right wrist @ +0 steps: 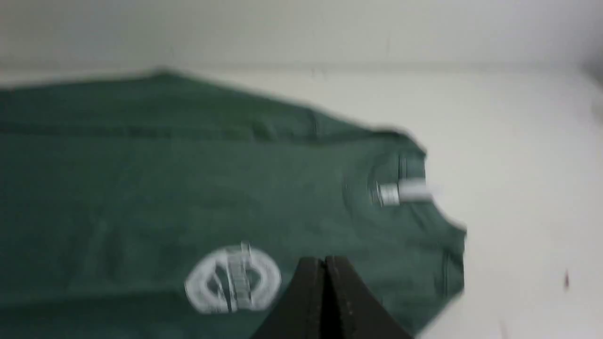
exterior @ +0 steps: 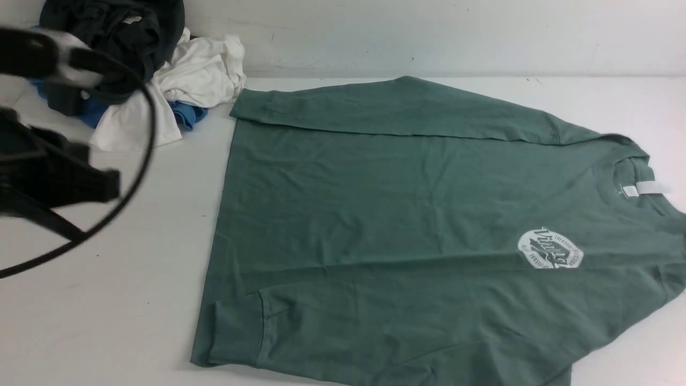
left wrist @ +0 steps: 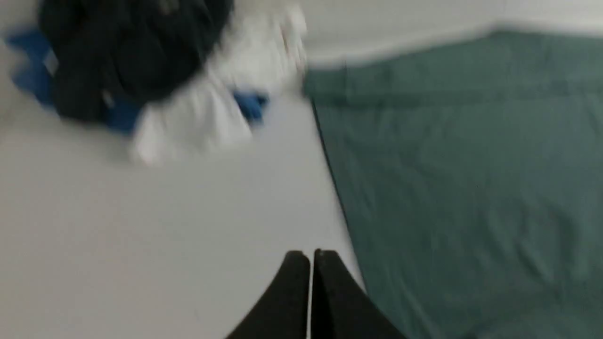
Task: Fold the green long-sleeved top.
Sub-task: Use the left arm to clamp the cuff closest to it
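The green long-sleeved top point(exterior: 407, 214) was laid flat on the white table point(exterior: 134, 321), front side up. It was spread across the middle and the robot's right side of the table. Its neck was turned to the right and its bottom edge to the left. A round white logo point(exterior: 550, 248) was seen on the chest, and a white neck tag point(exterior: 646, 187) was seen inside the collar. The far sleeve point(exterior: 396, 110) was folded along the far edge of the body. The near sleeve point(exterior: 236, 332) was laid along the near edge, with its cuff at the near left corner.

A pile of other clothes was heaped in the far left corner, against the pale wall point(exterior: 429, 32). A black garment point(exterior: 123, 32) was bunched on top, a white garment point(exterior: 198, 69) was spilled beside it, and bits of a blue garment point(exterior: 187, 115) were seen under both. The white one was very near the far sleeve's cuff, but whether they touched could not be told.

The left arm point(exterior: 48, 177) was seen blurred at the left side, with a black cable point(exterior: 144, 139) looped in front of the pile. The left gripper point(left wrist: 311, 256) was closed tight, with nothing held, over bare table just beside the top's bottom edge. The right gripper point(right wrist: 325, 261) was also closed tight and nothing was held. It was out of the front camera's view. Both wrist views were blurred.
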You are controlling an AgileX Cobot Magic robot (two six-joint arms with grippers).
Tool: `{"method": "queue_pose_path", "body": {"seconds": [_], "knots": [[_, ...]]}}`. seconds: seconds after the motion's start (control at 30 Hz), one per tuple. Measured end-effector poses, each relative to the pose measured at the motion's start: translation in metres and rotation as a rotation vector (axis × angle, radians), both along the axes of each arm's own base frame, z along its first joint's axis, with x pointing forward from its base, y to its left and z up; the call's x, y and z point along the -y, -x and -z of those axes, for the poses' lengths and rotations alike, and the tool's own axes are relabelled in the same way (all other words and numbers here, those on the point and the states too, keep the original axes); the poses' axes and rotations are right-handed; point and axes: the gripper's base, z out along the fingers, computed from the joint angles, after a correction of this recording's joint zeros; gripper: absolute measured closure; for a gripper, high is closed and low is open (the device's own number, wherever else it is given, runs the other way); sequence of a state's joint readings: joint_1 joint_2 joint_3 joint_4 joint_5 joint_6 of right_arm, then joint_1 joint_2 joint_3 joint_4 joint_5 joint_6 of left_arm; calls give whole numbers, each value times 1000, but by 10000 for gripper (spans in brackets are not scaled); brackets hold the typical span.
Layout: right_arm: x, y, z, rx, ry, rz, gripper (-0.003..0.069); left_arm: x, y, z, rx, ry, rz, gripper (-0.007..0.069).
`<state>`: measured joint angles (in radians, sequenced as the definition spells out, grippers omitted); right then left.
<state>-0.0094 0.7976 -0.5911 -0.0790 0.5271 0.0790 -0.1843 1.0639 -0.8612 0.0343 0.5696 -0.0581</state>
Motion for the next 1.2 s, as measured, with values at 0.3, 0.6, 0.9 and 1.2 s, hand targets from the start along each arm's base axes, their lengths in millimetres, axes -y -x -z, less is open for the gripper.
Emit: {"method": "queue_pose_path", "body": {"seconds": [0.3, 0.6, 0.9, 1.2], "knots": [[-54, -42, 37, -390, 7, -418, 673, 65, -39, 108, -625, -101, 208, 592], [-70, -57, 57, -441, -45, -516, 673, 77, -64, 145, -637, -90, 182, 329], [-74, -58, 56, -422, -94, -520, 673, 81, -75, 169, -671, -47, 100, 492], [-74, -58, 55, -421, -95, -521, 673, 81, -71, 115, -620, -25, 118, 592]]}}
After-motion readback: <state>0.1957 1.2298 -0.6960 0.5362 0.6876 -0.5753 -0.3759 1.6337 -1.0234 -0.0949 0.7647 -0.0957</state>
